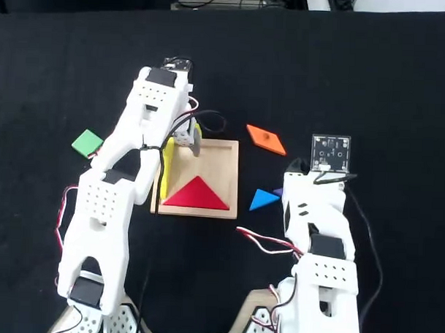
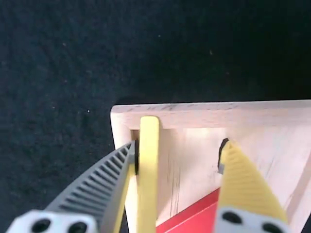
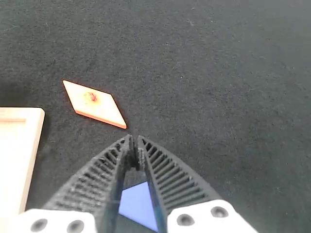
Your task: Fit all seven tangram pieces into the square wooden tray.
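Two robot arms work at a tangram puzzle on a black-covered table [image 1: 371,84]. Nearest, the right gripper [image 3: 132,143] is raised above the cloth with its fingertips pressed together. A violet-blue piece [image 3: 138,204] shows in the gap behind the tips; whether it is gripped cannot be told. A blue triangle [image 1: 263,199] lies flat on the cloth just beside the square wooden tray [image 1: 226,167], at the tray's 4 o'clock. Inside the tray, a red triangle [image 1: 197,193] lies flat against the 6 o'clock wall. A yellow piece [image 2: 148,170] stands on edge along the 9 o'clock wall, reaching into the 11 o'clock corner. The left gripper [image 2: 178,153] is lowered into that corner, fingers spread wide. Its grey finger [image 2: 104,179] touches the yellow piece, while the other finger sits apart over bare wood. Farther out, a green square [image 1: 86,143] lies well apart at the tray's 10 o'clock, and an orange parallelogram [image 1: 266,139] lies near its 1 o'clock corner.
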Tool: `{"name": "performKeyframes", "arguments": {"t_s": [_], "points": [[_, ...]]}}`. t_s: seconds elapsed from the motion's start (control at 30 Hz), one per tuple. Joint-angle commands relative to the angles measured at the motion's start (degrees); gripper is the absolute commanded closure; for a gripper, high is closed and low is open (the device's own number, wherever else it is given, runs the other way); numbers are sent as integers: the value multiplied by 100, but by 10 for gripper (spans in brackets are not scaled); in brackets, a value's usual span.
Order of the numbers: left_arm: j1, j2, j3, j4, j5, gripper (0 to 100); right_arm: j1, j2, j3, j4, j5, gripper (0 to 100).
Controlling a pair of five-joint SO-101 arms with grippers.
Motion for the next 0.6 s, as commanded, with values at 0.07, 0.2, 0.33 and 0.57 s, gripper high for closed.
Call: {"name": "performKeyframes", "arguments": {"t_s": [0.07, 0.2, 0.33, 0.57], "points": [[-4, -114, -936, 607, -70, 719, -79, -101, -101, -105, -9, 984], [-31, -70, -1648, 1029, -35, 719, -79, -101, -101, -105, -9, 984], [-163, -132, -1701, 1046, -35, 721, -79, -101, -101, -105, -9, 984], [-1033, -967, -1244, 1055, -62, 723, -79, -101, -101, -105, -9, 984]]}}
